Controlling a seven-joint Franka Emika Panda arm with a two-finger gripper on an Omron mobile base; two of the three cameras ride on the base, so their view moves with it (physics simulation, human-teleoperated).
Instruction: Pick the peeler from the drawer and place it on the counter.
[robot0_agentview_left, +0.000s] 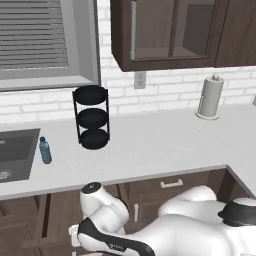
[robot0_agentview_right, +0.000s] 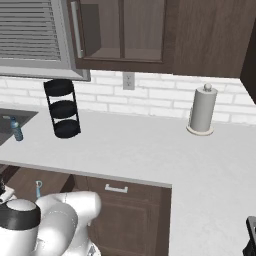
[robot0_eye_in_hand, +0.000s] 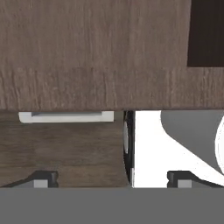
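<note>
Two dark finger tips are seen at the bottom of the hand view, set wide apart, so the gripper (robot0_eye_in_hand: 111, 178) is released w/ nothing between the tips. Dark brown wood grain is faced close up there, and a silver bar handle (robot0_eye_in_hand: 65, 116) is seen just left of centre on the drawer (robot0_eye_in_hand: 61, 144) front.

In the right base view, the peeler (robot0_agentview_right: 38, 188) is seen at lower left: a thin blue handle standing out against the dark brown interior below the counter edge, just above the white arm. Whether the peeler rests flat or tilted can't be told; too small.

The counter (robot0_agentview_left: 150, 145) is laid out as a long light grey-white top over dark cabinets, bending toward the near right. A grey sink (robot0_agentview_left: 15, 152) is inset at the far left. A small blue-tinted water bottle (robot0_agentview_left: 45, 150) is stood upright just right of the sink. A black three-tier rack (robot0_agentview_left: 91, 117) is stood near the wall, right of the bottle. A paper towel roll (robot0_agentview_left: 210, 97) on its holder is stood upright at the far right by the white brick wall (robot0_agentview_left: 165, 87). A narrower drawer w/ its own silver handle (robot0_agentview_right: 116, 188) is seen shut under the counter edge.
</note>
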